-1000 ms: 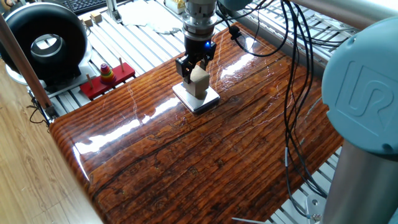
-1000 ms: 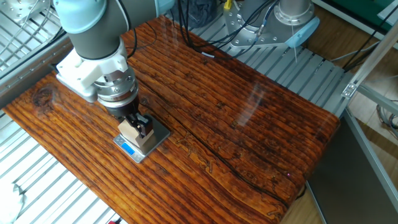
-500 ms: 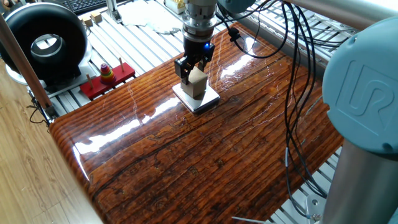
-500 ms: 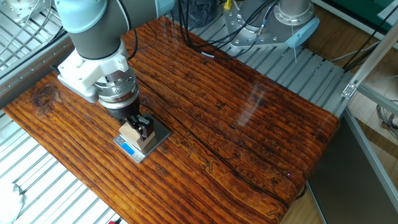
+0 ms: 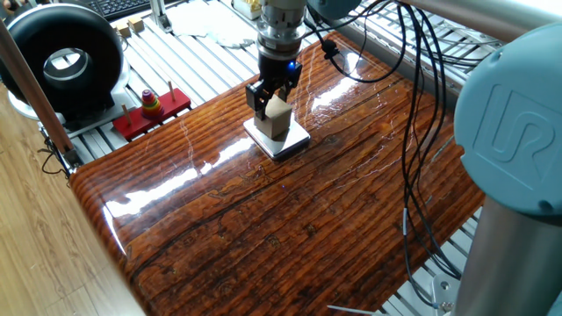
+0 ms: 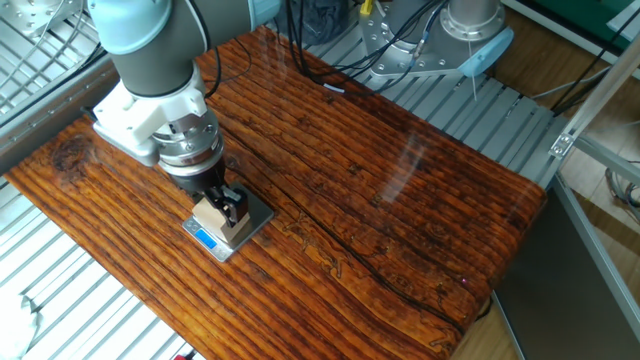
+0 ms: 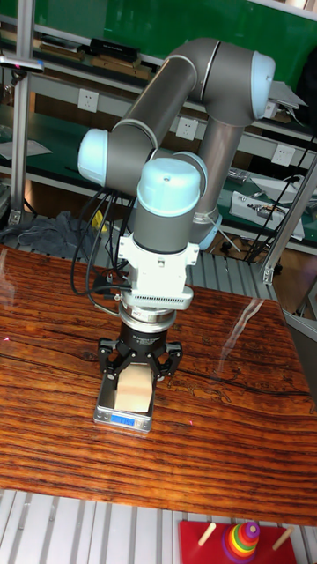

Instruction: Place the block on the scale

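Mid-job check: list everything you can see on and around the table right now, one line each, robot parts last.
block: one, pale tan wood, on the scale between the gripper fingers.
scale: one, white slab with blue display strip, on the table under the block.
table: one, glossy dark reddish-brown wood grain, centre of all views.
stacking-ring toy: one, multicoloured rings on a red base, on the metal slats beside the table.
round device: one, black ring shape, beyond the toy.
keyboard: one, black, far edge.
cables: several, black, hanging over the table.
arm: one, grey with light blue caps.
gripper: one, black, around the block.
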You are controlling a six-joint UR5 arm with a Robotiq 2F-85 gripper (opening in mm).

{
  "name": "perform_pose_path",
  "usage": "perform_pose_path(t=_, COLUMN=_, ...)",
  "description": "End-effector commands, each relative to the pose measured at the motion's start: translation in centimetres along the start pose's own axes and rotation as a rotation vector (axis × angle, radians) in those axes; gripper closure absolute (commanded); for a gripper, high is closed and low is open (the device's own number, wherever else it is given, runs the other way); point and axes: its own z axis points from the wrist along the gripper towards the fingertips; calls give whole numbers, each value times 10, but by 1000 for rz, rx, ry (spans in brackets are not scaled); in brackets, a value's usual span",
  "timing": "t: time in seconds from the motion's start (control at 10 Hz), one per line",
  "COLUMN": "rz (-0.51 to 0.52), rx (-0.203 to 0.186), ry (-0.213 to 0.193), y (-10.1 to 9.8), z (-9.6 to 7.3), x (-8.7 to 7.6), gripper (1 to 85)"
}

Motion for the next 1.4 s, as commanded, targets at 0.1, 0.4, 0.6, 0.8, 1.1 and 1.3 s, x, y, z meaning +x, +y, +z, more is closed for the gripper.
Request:
perform_pose_path(t=0.1, rz=-9, rx=-9, ry=-4, y=1, z=-1, x=-1, gripper=173)
perform_pose_path(t=0.4, rz=-24, rx=-15, ry=-4, y=3, z=-1, x=-1, gripper=103)
perform_pose_path(t=0.6, rz=-32, rx=-23, ry=-5, y=4, z=-1, x=-2, gripper=53)
perform_pose_path(t=0.8, rz=-34, rx=-38, ry=10, y=8, z=0, x=2, gripper=7)
perform_pose_path(t=1.1, rz=-37, rx=-37, ry=-5, y=8, z=0, x=-2, gripper=7)
perform_pose_path(t=1.3, rz=-47, rx=-40, ry=-30, y=8, z=-1, x=-9, gripper=7)
